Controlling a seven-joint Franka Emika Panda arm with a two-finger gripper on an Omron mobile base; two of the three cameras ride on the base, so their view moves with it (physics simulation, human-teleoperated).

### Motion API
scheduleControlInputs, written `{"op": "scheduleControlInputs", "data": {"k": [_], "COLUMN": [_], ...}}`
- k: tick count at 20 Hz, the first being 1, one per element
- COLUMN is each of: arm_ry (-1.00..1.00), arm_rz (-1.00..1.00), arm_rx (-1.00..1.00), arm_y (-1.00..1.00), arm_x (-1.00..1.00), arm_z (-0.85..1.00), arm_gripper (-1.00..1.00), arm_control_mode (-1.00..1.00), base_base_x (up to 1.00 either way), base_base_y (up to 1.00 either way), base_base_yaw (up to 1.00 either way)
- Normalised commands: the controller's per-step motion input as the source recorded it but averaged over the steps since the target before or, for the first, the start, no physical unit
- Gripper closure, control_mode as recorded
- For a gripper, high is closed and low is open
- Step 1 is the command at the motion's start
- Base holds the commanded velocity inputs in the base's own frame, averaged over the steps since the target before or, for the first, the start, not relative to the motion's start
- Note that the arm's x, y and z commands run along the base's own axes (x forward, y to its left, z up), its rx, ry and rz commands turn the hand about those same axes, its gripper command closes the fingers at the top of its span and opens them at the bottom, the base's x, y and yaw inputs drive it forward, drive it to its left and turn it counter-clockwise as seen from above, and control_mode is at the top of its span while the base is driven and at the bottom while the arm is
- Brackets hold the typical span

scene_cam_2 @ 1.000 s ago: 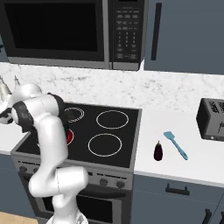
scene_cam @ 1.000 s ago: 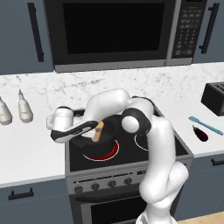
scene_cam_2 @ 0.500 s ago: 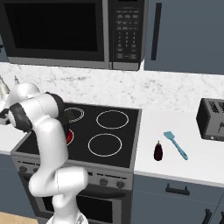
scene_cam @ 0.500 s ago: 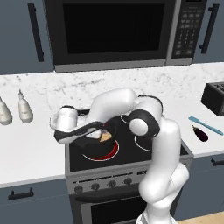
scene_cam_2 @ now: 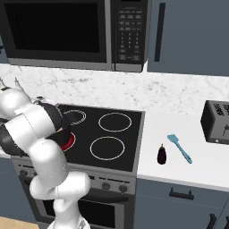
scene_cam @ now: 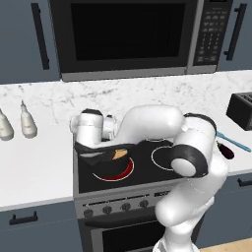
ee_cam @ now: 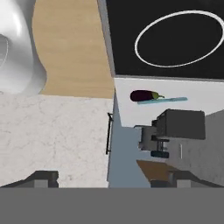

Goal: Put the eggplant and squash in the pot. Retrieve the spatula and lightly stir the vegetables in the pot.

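The end effector (scene_cam: 106,156), fingers apart over the pot (scene_cam: 109,162); the eggplant (scene_cam_2: 162,154) lies far right on the table (scene_cam_2: 179,167).

Item count. Eggplant (scene_cam_2: 162,154): one, on the counter (scene_cam_2: 179,129) near its front edge, right of the stove (scene_cam_2: 129,138). Spatula (scene_cam_2: 180,148): one, just beside the eggplant. Squash (scene_cam: 119,154): one, in the pot (scene_cam: 101,165). Pot: one, on the stove's front-left burner. Burner rings clearly visible on the stove: three. Toaster (scene_cam_2: 216,121): one, at the counter's right edge. Bottles (scene_cam: 28,123): two, on the counter section left of the stove. Microwave (scene_cam_2: 76,33): one. Robot arm (scene_cam: 194,162): one.
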Motion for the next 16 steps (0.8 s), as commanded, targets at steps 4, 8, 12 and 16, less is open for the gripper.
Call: {"op": "scheduleControlInputs", "data": {"k": [4, 8, 12, 16], "arm_ry": [-0.20, -0.19, -0.14, -0.06], "arm_rz": [0.00, 0.00, 0.00, 0.00], "arm_rx": [0.10, 0.32, 0.44, 0.45], "arm_y": [-0.99, -1.00, -1.00, -1.00], "arm_x": [-0.99, -0.98, -0.73, -0.50], "arm_z": [0.34, 0.19, 0.32, 0.19], "arm_gripper": [-1.00, -1.00, -1.00, -1.00], "arm_control_mode": [-1.00, -1.00, -1.00, -1.00], "base_base_x": [0.00, 0.00, 0.00, 0.00], "base_base_y": [0.00, 0.00, 0.00, 0.00], "base_base_yaw": [0.00, 0.00, 0.00, 0.00]}}
